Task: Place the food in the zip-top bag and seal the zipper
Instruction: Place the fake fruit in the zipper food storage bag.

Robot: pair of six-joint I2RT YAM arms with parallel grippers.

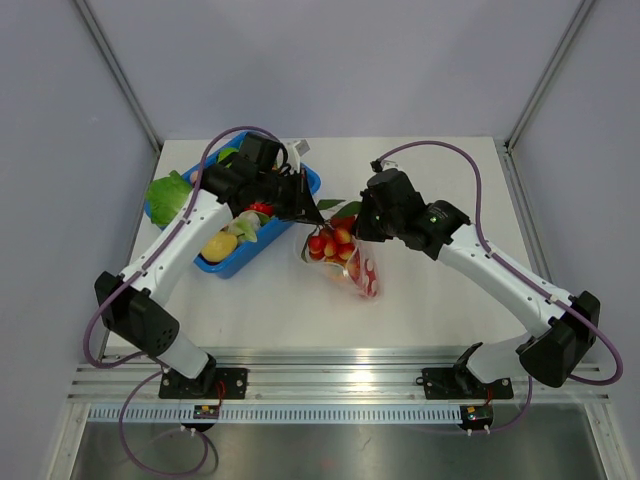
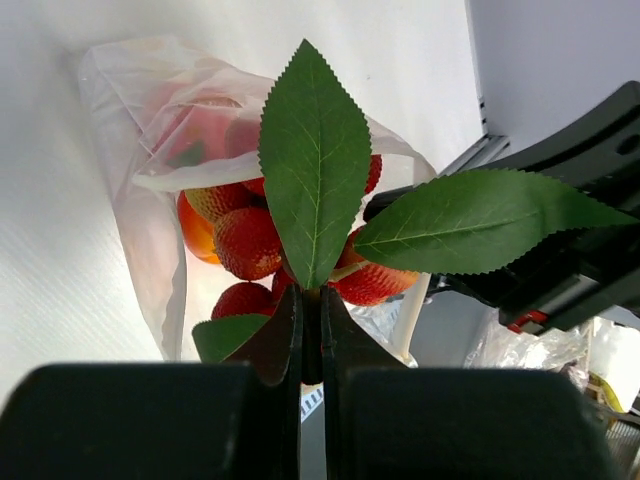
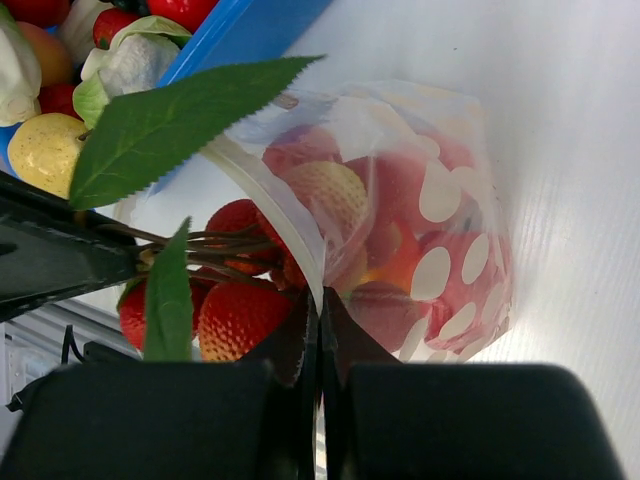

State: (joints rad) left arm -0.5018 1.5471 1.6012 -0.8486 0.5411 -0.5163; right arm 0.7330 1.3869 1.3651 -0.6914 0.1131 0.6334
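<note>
The zip-top bag [image 1: 360, 272] hangs over the table with its mouth held open and up, and several red toy fruits sit inside it. My right gripper [image 1: 362, 228] is shut on the bag's mouth edge, on the whitish zipper [image 3: 268, 183]; the right wrist view shows the gripper [image 3: 322, 300] pinching that strip and the dotted bag [image 3: 445, 215]. My left gripper [image 1: 300, 205] is shut on the stem of a bunch of red berries [image 1: 330, 243] with green leaves [image 2: 315, 160]. The left wrist view shows the gripper [image 2: 312, 300] holding the berries [image 2: 248, 240] partly inside the bag's mouth [image 2: 150, 120].
A blue bin [image 1: 303, 183] stands at the back left behind the left gripper, with more toy food in it: a yellow lemon [image 1: 219, 246], a green lettuce [image 1: 168, 195] and red pieces. The two grippers sit close together over the bag.
</note>
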